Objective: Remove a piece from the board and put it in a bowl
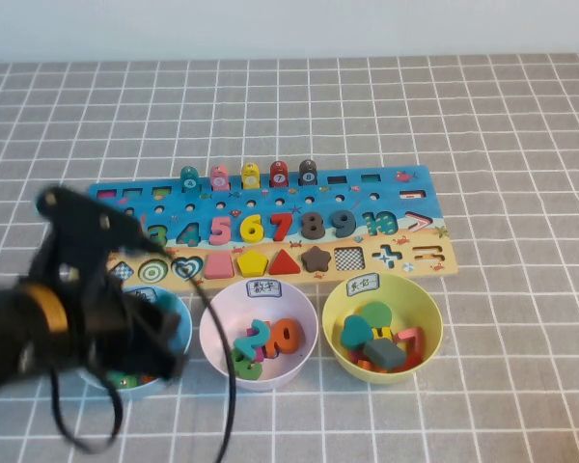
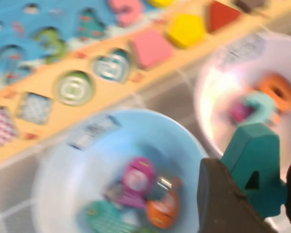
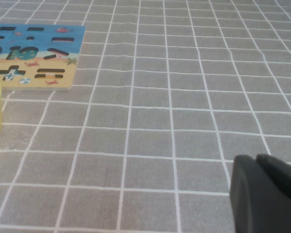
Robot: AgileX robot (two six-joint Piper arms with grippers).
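Being carried in the left gripper [image 2: 252,194], the piece [image 2: 254,167], a teal 4, is clamped between the two dark fingers [image 2: 218,204], with most of its body standing clear above them. In the wrist view it is hanging over the gap between the blue bowl [image 2: 53,165] and the pink bowl [image 2: 213,111], nearer the pink one's rim. The grip is being kept low on the numeral, probably so the piece can drop free once the fingers part.

From the high view, the left arm [image 1: 68,309] is covering the blue bowl [image 1: 179,323] on the board's near side; the piece itself is partly hidden there by the arm. The pink bowl [image 1: 212,333] is sitting just beside it, centred in the row of three, already holding an orange 0 [image 1: 286,336] and other numerals. The yellow-green bowl [image 1: 340,311] is being used for shapes, so sorting by kind is judged the reason for the numeral's destination.

The board [image 1: 410,178] is lying behind the bowls, close enough for short carries.

The right gripper [image 3: 266,194] is being held low over bare cloth, well apart from the board; it is shut and empty. It is judged parked.

Remaining: a short shift toward the pink bowl's middle before release; early release risks the blue bowl.
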